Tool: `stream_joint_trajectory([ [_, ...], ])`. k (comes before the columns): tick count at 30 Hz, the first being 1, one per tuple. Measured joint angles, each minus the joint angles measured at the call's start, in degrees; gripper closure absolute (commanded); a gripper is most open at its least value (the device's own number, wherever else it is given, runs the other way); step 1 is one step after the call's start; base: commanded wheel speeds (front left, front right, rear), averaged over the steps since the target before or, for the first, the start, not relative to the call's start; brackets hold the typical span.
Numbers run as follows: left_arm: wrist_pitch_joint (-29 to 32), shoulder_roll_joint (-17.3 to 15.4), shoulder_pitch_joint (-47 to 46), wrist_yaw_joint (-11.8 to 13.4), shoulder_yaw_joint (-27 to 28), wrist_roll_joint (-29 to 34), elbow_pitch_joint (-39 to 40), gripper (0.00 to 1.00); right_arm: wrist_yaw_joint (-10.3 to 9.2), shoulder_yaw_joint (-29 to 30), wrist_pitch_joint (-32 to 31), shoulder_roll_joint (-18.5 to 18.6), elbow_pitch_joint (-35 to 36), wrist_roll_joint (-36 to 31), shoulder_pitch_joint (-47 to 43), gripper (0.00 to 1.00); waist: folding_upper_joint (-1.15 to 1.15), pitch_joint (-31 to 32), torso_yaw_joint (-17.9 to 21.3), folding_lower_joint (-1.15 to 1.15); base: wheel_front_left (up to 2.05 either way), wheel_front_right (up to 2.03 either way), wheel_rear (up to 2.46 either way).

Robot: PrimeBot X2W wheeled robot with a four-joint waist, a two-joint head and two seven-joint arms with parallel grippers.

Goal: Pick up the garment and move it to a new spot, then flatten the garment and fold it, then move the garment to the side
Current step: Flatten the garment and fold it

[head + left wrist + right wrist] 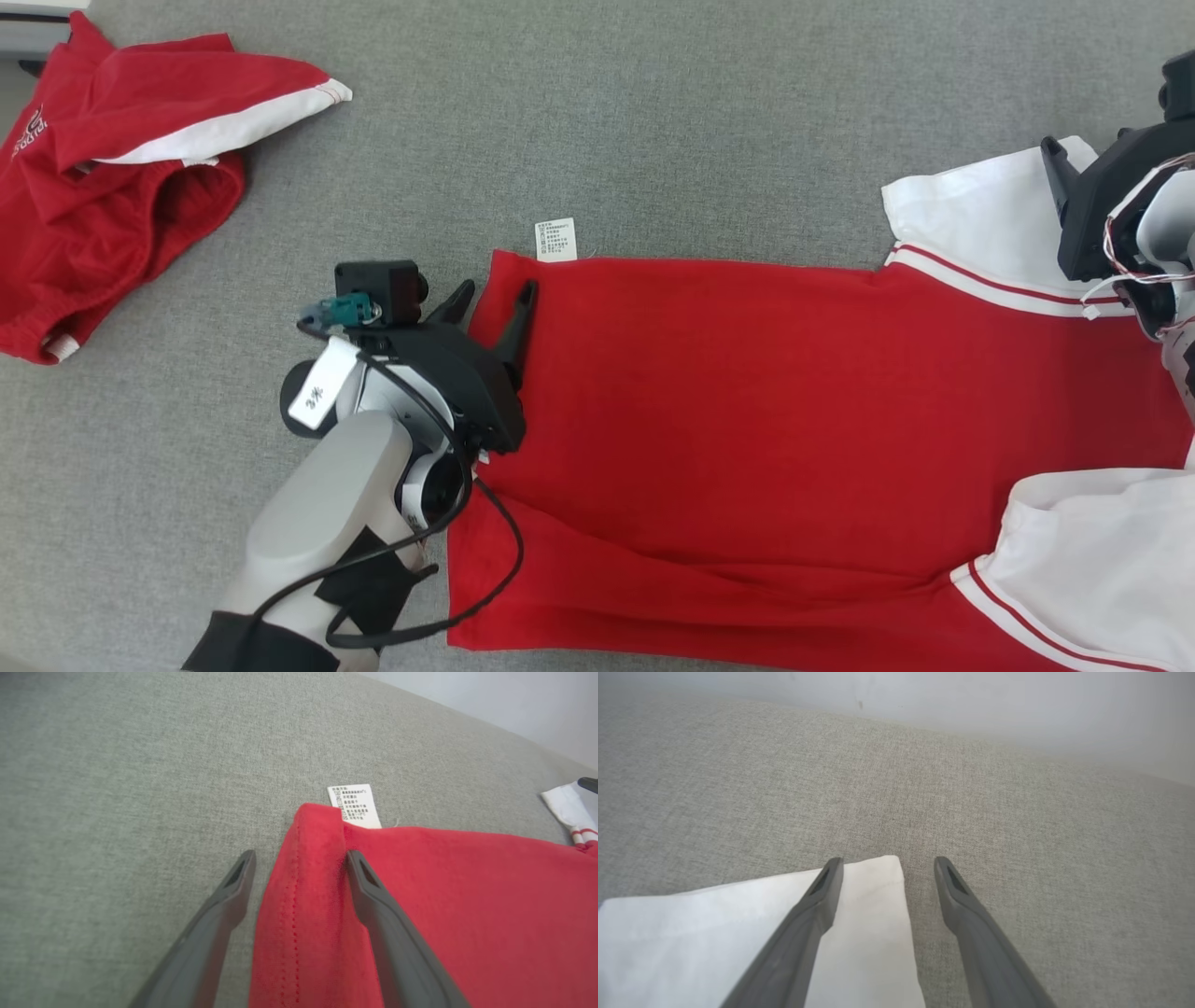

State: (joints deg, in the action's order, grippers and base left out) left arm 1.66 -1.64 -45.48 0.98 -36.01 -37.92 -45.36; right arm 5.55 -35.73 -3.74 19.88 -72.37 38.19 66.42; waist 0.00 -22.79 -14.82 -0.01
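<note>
The garment [747, 392], a red shirt with white sleeves, lies spread flat on the grey fabric surface [653, 121]. My left gripper [497, 289] is open at the shirt's hem corner. In the left wrist view its jaws [300, 856] straddle the stitched red hem [299, 914], one finger on the cloth and one over the grey surface. A white care label [355, 805] sticks out just past that corner. My right gripper [1060, 154] is open at the far white sleeve [971, 215]. In the right wrist view its jaws [888, 861] straddle the sleeve's corner [873, 891].
A second red garment with white trim [121, 177] lies crumpled at the upper left. The shirt's other white sleeve [1102, 551] lies at the lower right. Open grey surface stretches beyond the shirt, and a pale wall [971, 700] rises behind it.
</note>
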Motion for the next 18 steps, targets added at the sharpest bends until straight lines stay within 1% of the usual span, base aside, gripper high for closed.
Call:
stream_joint_trajectory([
  [4,1.89,-0.08,-1.04,0.00,-0.82,-2.66,0.04,0.00,-0.01,-0.44,-1.00,-0.04,-0.38,-0.21,-0.01,0.00,0.00,-0.43,-0.40,0.00,0.00,0.00,0.00],
  [5,2.33,-0.10,-1.19,-0.01,-0.97,-3.02,-0.04,0.04,-0.01,-0.62,-1.41,-0.08,-0.44,-0.48,0.00,0.00,0.00,-0.55,-0.51,0.00,0.00,0.00,0.00],
  [6,2.56,-0.11,-1.47,0.00,-1.21,-3.04,-0.09,0.40,-0.01,-0.75,-1.54,-0.10,-0.45,-0.56,0.00,0.00,0.00,-0.65,-0.60,0.00,0.00,0.00,0.00],
  [7,2.89,-0.15,-1.72,0.03,-1.43,-3.58,0.04,0.49,-0.02,-0.82,-1.58,0.00,-0.46,-0.57,0.00,0.00,0.00,-0.75,-0.69,0.00,0.00,0.00,0.00],
  [8,3.19,-0.24,-1.82,0.02,-1.56,-4.26,0.08,0.51,-0.03,-1.03,-1.72,0.14,-0.47,-0.69,0.04,0.00,0.00,-0.86,-0.81,0.00,0.00,0.00,0.00],
  [9,3.45,-0.37,-1.82,0.00,-1.64,-4.87,0.03,0.73,-0.09,-1.25,-1.99,0.18,-0.49,-1.00,0.18,0.00,0.00,-0.96,-0.92,0.00,0.00,0.00,0.00],
  [10,3.58,-0.43,-1.82,0.00,-1.82,-5.79,0.14,0.80,-0.20,-1.32,-2.25,0.23,-0.49,-1.01,0.29,0.10,0.00,-1.06,-1.00,0.00,0.00,0.00,0.00],
  [11,3.94,-0.40,-1.83,-0.02,-2.12,-6.24,0.22,1.00,-0.32,-1.49,-2.40,0.33,-0.51,-1.05,0.49,0.22,-0.01,-1.20,-1.09,0.00,0.00,0.00,0.00],
  [12,4.03,-0.34,-1.83,-0.05,-2.27,-6.44,0.29,1.00,-0.32,-1.70,-2.83,0.37,-0.51,-1.26,0.79,1.00,-0.01,-1.36,-1.17,0.00,0.00,0.00,0.00],
  [18,4.10,-0.41,-2.08,-0.05,-2.35,-8.05,0.56,1.00,-0.32,-1.93,-3.24,0.23,-0.49,-1.74,1.16,1.00,-0.01,-2.26,-1.27,0.00,0.00,0.00,0.00],
])
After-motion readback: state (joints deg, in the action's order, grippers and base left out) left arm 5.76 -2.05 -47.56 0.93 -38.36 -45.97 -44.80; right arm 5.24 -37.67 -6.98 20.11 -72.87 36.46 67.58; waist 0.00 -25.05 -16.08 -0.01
